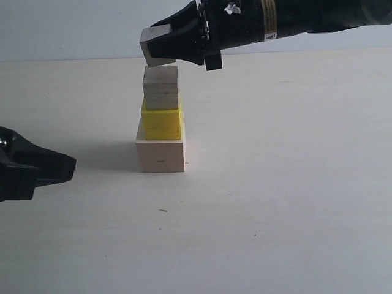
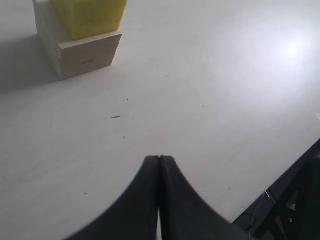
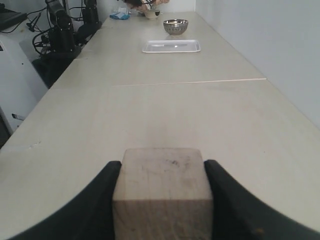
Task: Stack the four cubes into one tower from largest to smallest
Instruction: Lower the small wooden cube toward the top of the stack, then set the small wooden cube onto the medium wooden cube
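The small cube (image 1: 153,54) is being gripped, tilted, by the right tool (image 1: 160,44), 12 o'clock above the tower (image 1: 161,125); levelling and centring are being called for.

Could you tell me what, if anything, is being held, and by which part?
Right tool grips the small wood cube by opposite sides; left tool holds nothing.

Right arm (image 1: 294,18) reached in from the upper right, nearly level, its wrist tipped slightly down toward the left. Right gripper (image 1: 160,44) hung high, with both fingers (image 3: 100,200) pressed against opposite sides of the small cube (image 1: 154,49). Left gripper (image 1: 64,166) hung well above the table at the near left, its tips pointing right and its jaws fully closed with nothing between them.
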`<state>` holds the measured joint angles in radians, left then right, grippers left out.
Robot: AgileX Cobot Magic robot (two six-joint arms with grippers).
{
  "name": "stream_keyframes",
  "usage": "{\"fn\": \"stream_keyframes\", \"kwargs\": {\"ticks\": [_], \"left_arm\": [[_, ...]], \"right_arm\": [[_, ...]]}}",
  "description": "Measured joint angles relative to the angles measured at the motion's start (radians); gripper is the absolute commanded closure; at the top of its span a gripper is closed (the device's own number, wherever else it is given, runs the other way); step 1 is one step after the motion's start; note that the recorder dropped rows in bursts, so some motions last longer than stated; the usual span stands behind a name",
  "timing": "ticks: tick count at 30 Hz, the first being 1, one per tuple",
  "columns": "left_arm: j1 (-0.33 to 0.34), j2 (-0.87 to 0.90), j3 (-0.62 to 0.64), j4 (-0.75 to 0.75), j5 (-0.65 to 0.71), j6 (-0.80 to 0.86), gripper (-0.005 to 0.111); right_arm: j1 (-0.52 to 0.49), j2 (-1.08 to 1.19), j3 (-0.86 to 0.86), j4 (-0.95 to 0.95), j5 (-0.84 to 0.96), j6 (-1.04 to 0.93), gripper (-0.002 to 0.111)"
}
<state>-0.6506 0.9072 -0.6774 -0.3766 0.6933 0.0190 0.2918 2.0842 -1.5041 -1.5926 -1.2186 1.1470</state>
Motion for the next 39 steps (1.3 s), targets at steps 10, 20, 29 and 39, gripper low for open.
{"fn": "stream_keyframes", "kwargs": {"ticks": [10,20,29,39], "left_arm": [[0.000,0.000,0.000,0.000,-0.006,0.000,0.106],[0.000,0.000,0.000,0.006,-0.008,0.000,0.106],[0.000,0.000,0.000,0.022,-0.008,0.000,0.106],[0.000,0.000,0.000,0.022,-0.008,0.000,0.106]], "right_arm": [[0.000,0.010,0.000,-0.008,0.000,0.023,0.108],[0.000,0.010,0.000,-0.029,0.000,0.029,0.108],[0.000,0.010,0.000,-0.025,0.000,0.029,0.108],[0.000,0.028,0.000,-0.001,0.000,0.028,0.108]]}}
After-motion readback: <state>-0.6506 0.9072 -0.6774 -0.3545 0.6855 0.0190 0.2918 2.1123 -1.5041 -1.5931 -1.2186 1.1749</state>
